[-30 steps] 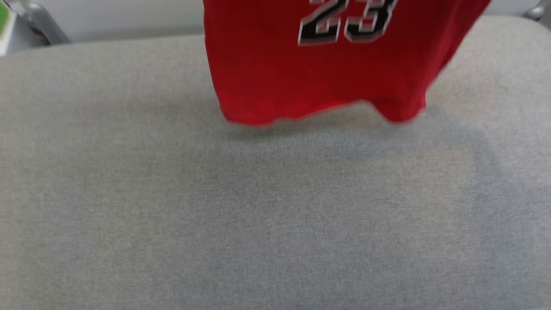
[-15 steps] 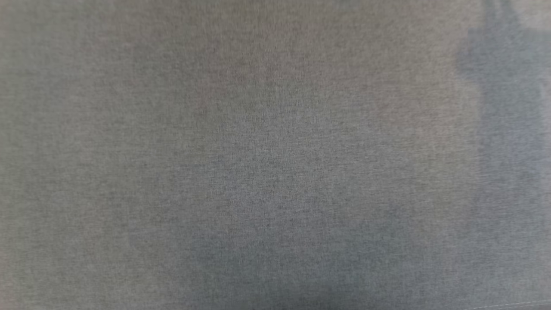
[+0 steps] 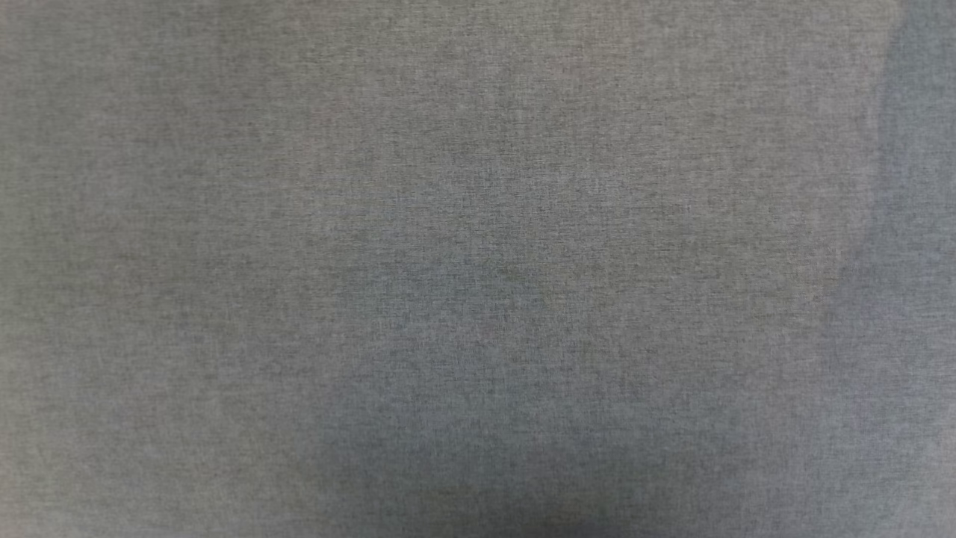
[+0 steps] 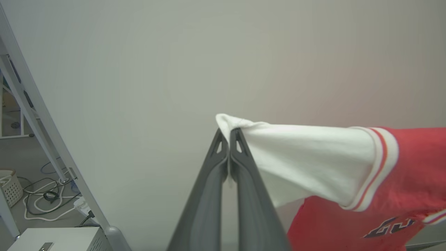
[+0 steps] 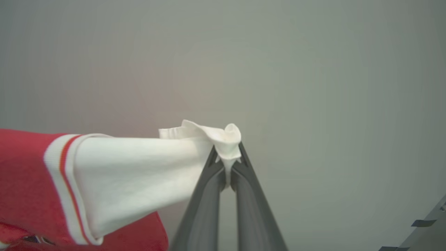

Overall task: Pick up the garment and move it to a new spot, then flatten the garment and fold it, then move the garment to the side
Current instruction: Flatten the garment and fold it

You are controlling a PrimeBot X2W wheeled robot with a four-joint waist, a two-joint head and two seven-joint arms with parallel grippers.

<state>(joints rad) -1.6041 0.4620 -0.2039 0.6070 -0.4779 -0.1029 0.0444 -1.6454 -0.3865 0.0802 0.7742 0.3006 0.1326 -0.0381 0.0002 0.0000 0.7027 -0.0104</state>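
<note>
The garment (image 4: 411, 164) is a red jersey with white sleeves and striped trim, held up in the air before a pale wall. In the left wrist view my left gripper (image 4: 228, 134) is shut on the tip of one white sleeve (image 4: 306, 153), which stretches away to the right. Over in the right wrist view my right gripper (image 5: 226, 153) pinches the end of the other white sleeve (image 5: 139, 167), and the red body (image 5: 24, 174) hangs at the left. Part of the black number (image 4: 390, 226) shows low in the left wrist view.
The head view looks down on a grey fabric surface (image 3: 478, 269) with soft shadows. In the left wrist view a pale metal frame (image 4: 38, 132), cables on the floor (image 4: 45, 198), a white basket (image 4: 8, 184) and a white box (image 4: 52, 240) stand at the left.
The head camera has tilted down: a second ago the red jersey hung at the top of its view, now grey fabric spans the frame. The shadow at the right has shifted.
</note>
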